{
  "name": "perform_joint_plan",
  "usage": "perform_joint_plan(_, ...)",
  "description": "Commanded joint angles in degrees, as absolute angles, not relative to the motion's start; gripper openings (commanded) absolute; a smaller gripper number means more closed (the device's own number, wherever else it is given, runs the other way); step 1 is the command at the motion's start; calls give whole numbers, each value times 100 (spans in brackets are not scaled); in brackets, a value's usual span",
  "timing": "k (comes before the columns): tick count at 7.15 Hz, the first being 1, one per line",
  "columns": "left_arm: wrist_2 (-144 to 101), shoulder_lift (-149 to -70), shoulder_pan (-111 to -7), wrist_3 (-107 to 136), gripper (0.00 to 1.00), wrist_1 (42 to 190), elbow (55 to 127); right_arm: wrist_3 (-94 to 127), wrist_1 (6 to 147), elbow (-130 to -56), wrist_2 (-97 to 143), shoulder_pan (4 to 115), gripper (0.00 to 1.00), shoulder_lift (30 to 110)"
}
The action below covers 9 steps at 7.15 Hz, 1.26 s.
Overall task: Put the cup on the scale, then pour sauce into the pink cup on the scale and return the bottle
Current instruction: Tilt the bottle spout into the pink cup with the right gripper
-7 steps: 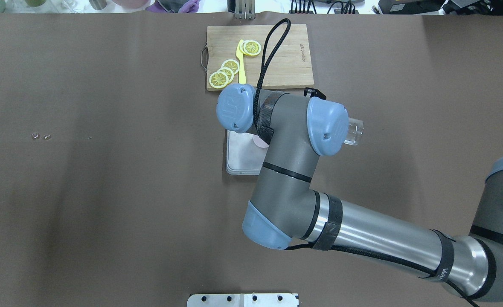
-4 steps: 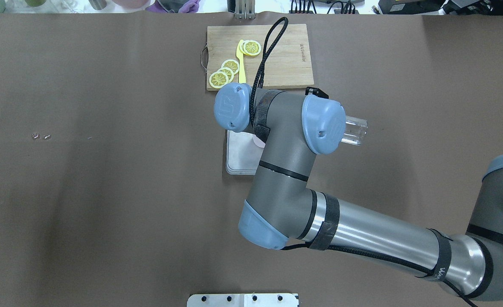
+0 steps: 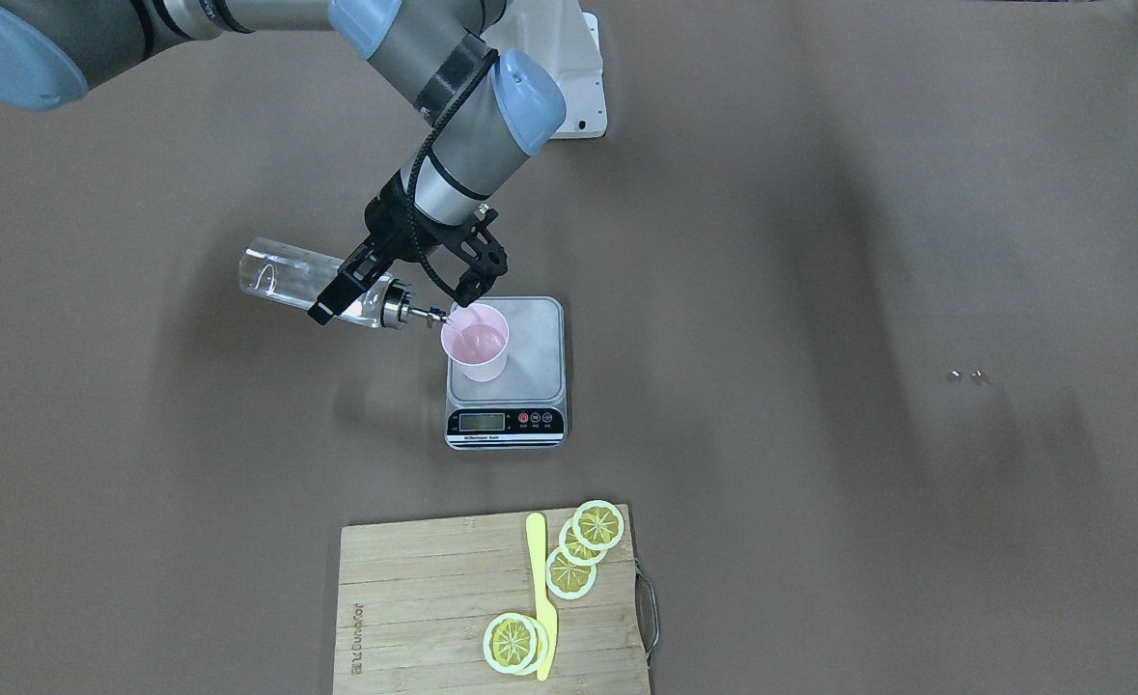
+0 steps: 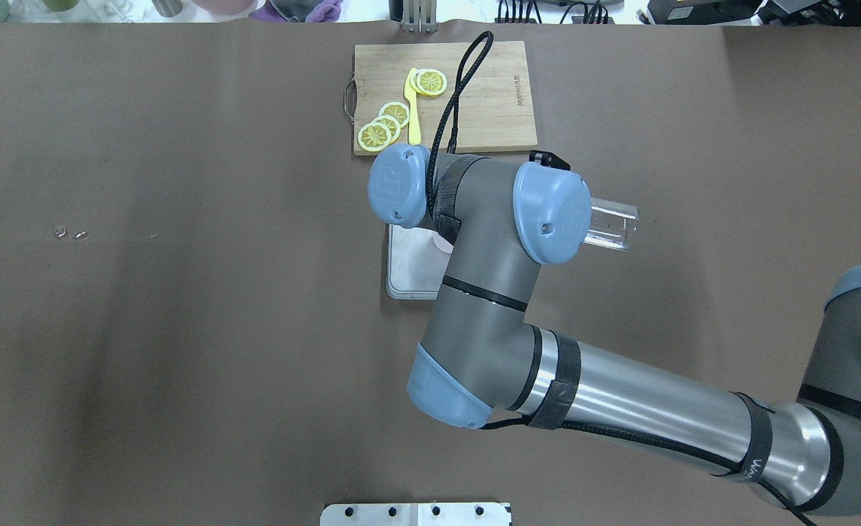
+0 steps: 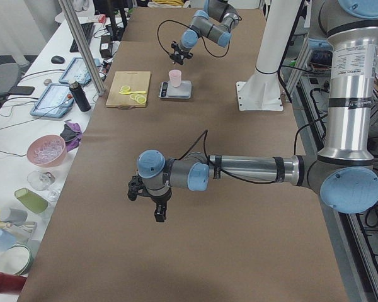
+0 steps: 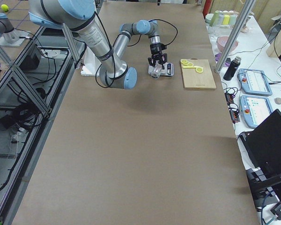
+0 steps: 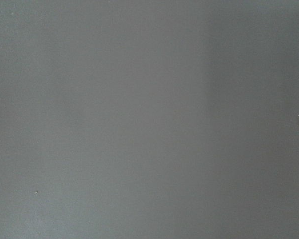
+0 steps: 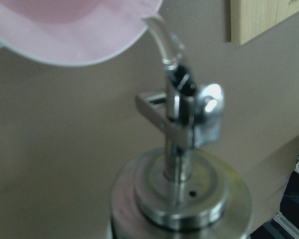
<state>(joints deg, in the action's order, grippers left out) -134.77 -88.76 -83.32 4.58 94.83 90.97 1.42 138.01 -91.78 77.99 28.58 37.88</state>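
Observation:
My right gripper [image 3: 361,290] is shut on the clear glass bottle [image 3: 289,275] and holds it tipped almost level, to the right of the scale [image 3: 530,386]. Its metal spout [image 3: 426,314] reaches the rim of the pink cup [image 3: 477,346], which stands upright on the steel platform. In the right wrist view a clear stream of sauce [image 8: 162,37] runs from the spout [image 8: 182,99] over the cup's rim [image 8: 74,30]. In the overhead view the wrist hides the gripper; only the bottle's base [image 4: 613,228] and part of the scale [image 4: 408,263] show. My left gripper [image 5: 148,201] hangs far away, empty; I cannot tell whether it is open or shut.
A wooden cutting board [image 3: 414,608] with lemon slices [image 3: 573,555] and a yellow knife [image 3: 540,598] lies beyond the scale. Two small bits [image 4: 69,234] lie on the brown table at the left. The left wrist view shows only bare table.
The bottle's base has swung further out to the right in the overhead view as the right wrist turned slightly. The scale and cup have stayed put.

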Motion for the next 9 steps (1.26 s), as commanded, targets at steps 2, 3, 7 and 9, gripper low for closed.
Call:
perform_joint_plan(2,-13482,-8868,-8341,457,98,9510,9114,167,13816,-9185,7787,2804,29,3788)
perform_joint_plan(3,-13465,-8903,-8332,466,98,9518,9106,167,13816,-9185,7787,2795,29,3797)
perform_joint_plan(7,-13438,-8921,-8341,457,98,9554,9061,176,13808,-9185,7717,2777,29,3806)
perform_joint_plan(9,-13439,-8912,-8428,422,98,9562,9105,167,13677,-9333,7725,2777,29,3841)
